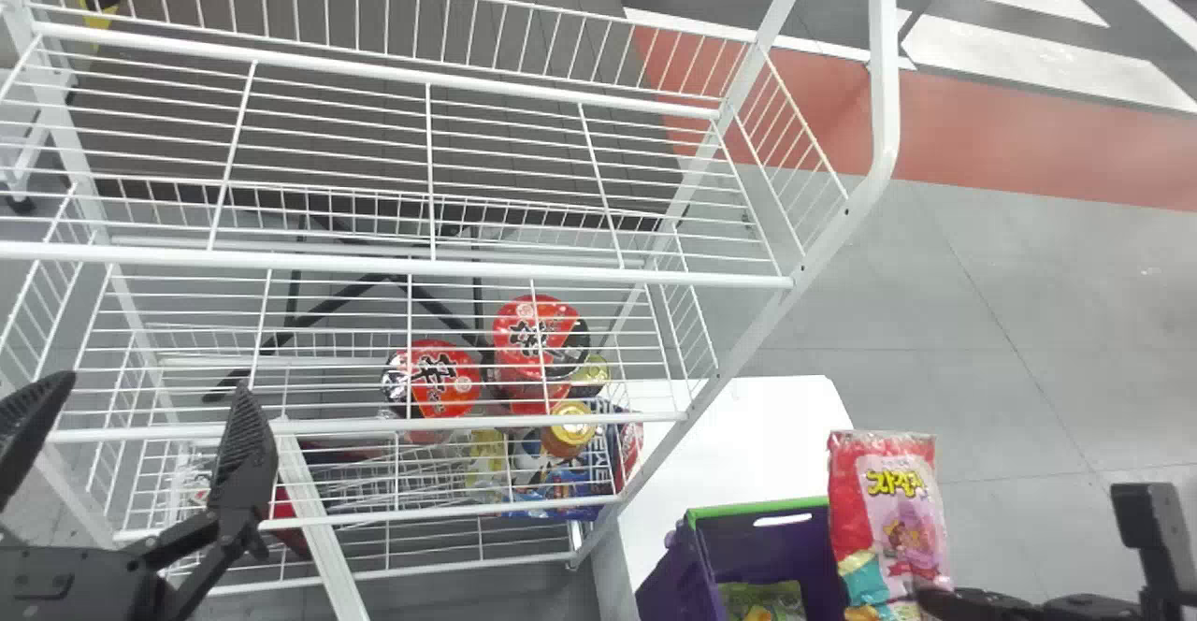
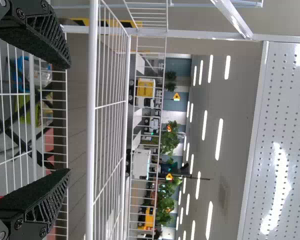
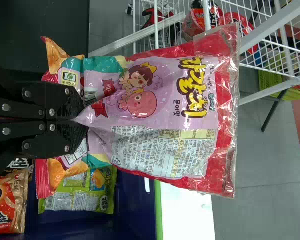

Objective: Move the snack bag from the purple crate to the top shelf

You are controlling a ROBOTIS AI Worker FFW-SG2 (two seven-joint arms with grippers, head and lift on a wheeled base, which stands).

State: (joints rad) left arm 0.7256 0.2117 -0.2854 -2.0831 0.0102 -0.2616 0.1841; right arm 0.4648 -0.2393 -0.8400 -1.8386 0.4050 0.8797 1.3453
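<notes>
Snack bag (image 1: 893, 509), red and pink: upright by purple crate (image 1: 671, 576), lower end clenched in right end effector (image 1: 928, 595). Left end effector (image 1: 153, 382): fingers spread wide, before wire rack (image 1: 393, 267). Crate: green-rimmed, containing green packet (image 3: 80, 200), orange packet (image 3: 7, 205).

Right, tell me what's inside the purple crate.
A green packet and an orange-brown one lie in the purple crate. The held snack bag partly blocks the view in; anything beneath the packets is covered.
</notes>
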